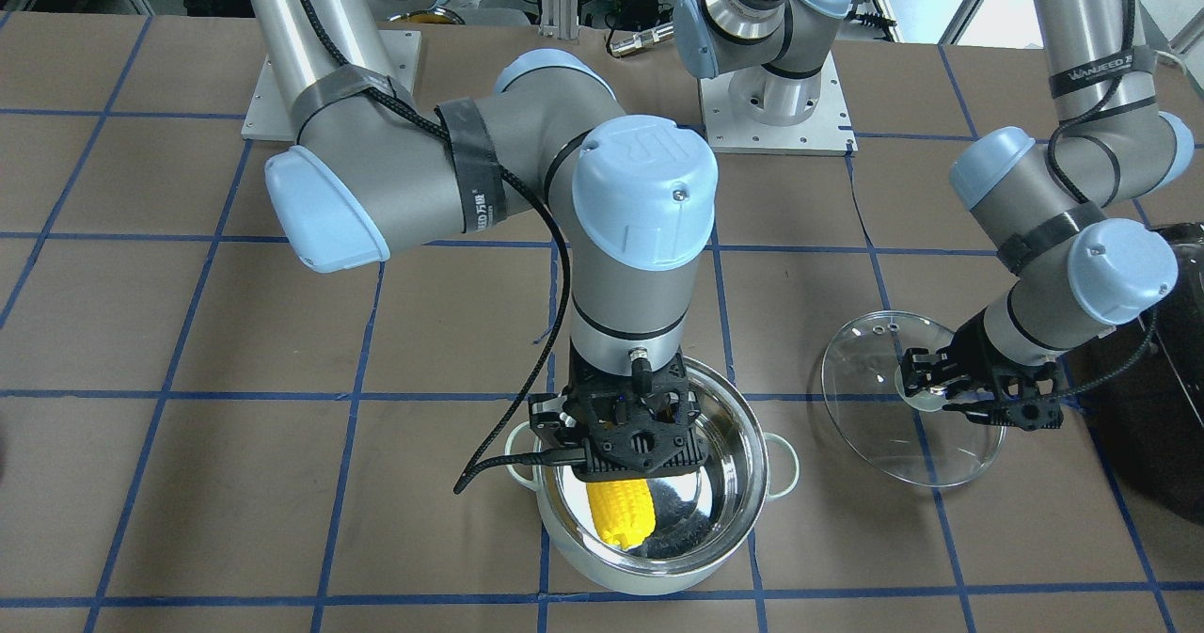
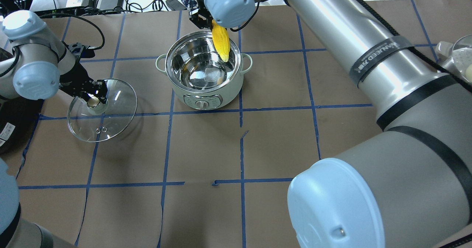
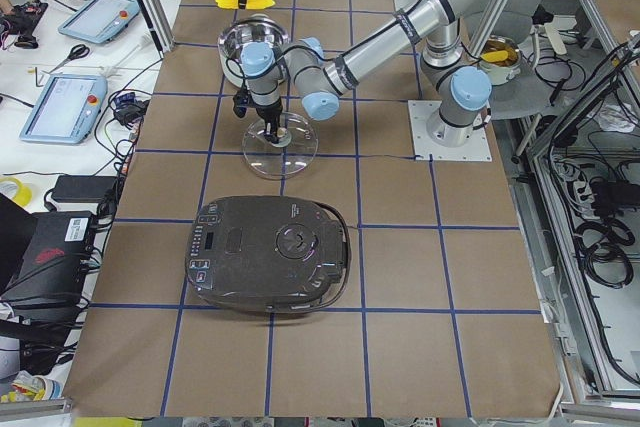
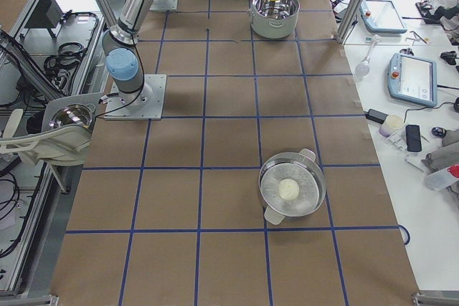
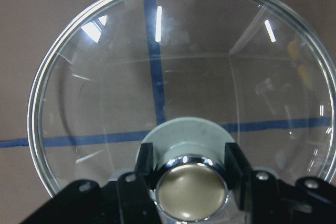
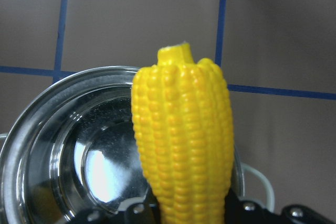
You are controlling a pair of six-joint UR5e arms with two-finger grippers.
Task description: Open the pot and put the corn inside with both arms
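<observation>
The corn [image 2: 221, 41], bright yellow and knobbly, is hanging level over the open pot [image 2: 203, 97], near 1 o'clock of its rim in the overhead view. The right tool [image 1: 628, 468] is clamping its middle. The pot is showing a shiny steel bowl and a pale mint wall. At its 8 o'clock, the left tool [image 2: 93, 97] is pinching the brass knob [image 5: 191, 195] of the tilted glass lid [image 2: 112, 117]. Brown paper with blue tape squares is covering the desk [image 2: 280, 141].
</observation>
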